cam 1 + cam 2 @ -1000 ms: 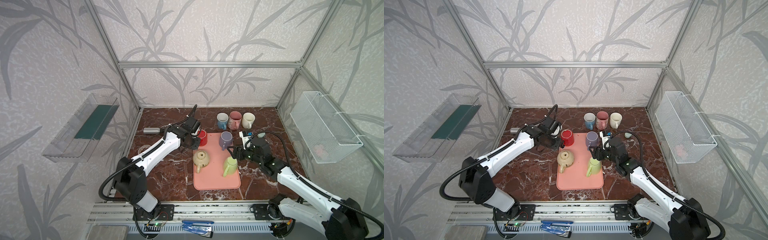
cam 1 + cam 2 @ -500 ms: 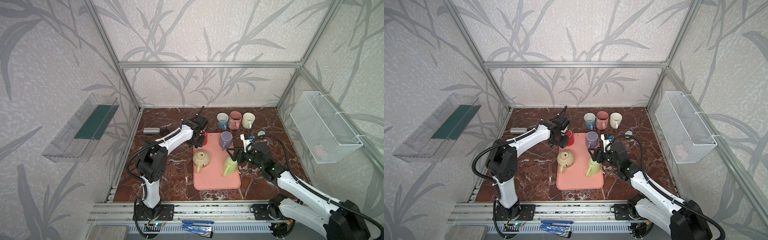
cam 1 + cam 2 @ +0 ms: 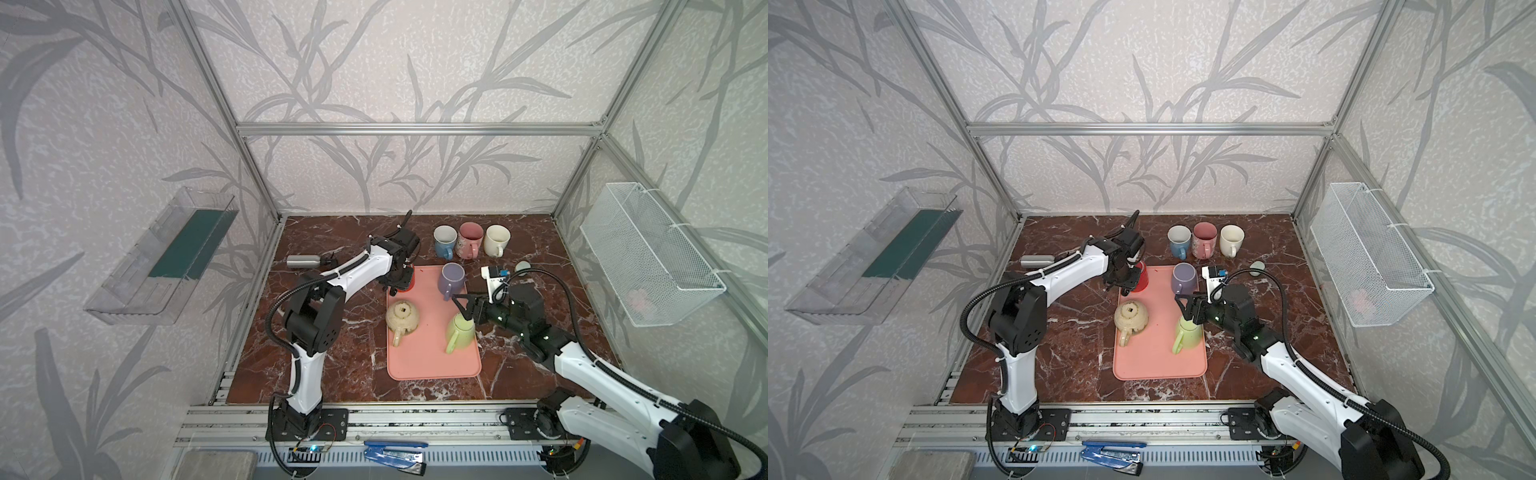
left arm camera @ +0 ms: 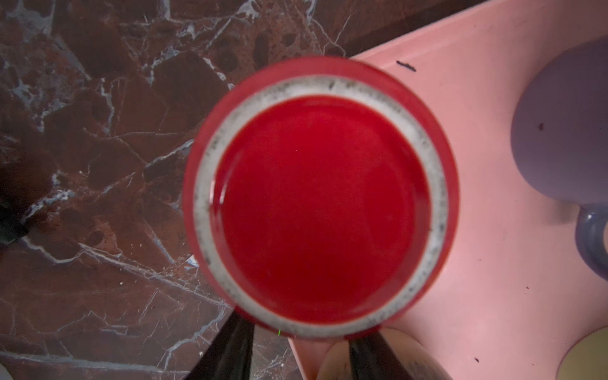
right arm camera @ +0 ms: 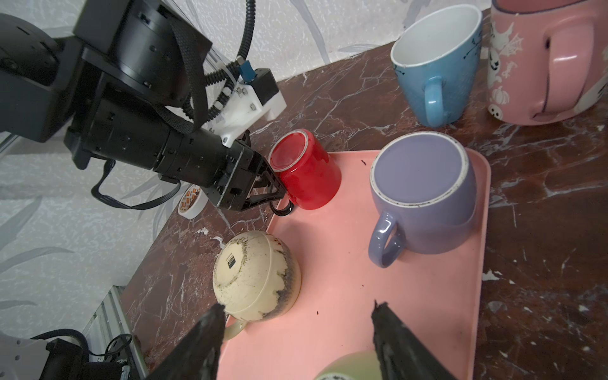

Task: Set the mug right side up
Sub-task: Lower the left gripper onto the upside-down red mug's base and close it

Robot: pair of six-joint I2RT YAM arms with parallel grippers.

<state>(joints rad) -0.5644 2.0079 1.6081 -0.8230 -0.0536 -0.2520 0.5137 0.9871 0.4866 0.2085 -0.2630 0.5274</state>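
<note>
The red mug point(image 3: 410, 277) point(image 3: 1143, 279) stands upside down on the far left corner of the pink tray point(image 3: 432, 365). Its base point(image 4: 322, 204) faces the left wrist camera. My left gripper point(image 3: 398, 283) point(image 5: 279, 194) reaches down at the mug's near side. Its two fingers point(image 4: 235, 348) stand apart on either side of the mug's dark handle point(image 5: 282, 209), which the mug body hides in the left wrist view. My right gripper point(image 3: 462, 303) point(image 5: 296, 307) hangs open over an upside-down green mug point(image 3: 460, 332), holding nothing.
Upside-down purple point(image 3: 453, 277) and cream point(image 3: 402, 318) mugs share the tray. Blue point(image 3: 444, 241), pink point(image 3: 470, 239) and white point(image 3: 496, 240) mugs stand upright at the back. A metal bottle point(image 3: 302, 262) lies left, a small pale round thing right, a tape roll point(image 5: 191, 201) beside the tray.
The left arm has folded its elbow up and inward, and its gripper has come from the red mug's left side to over it. The right arm has barely moved.
</note>
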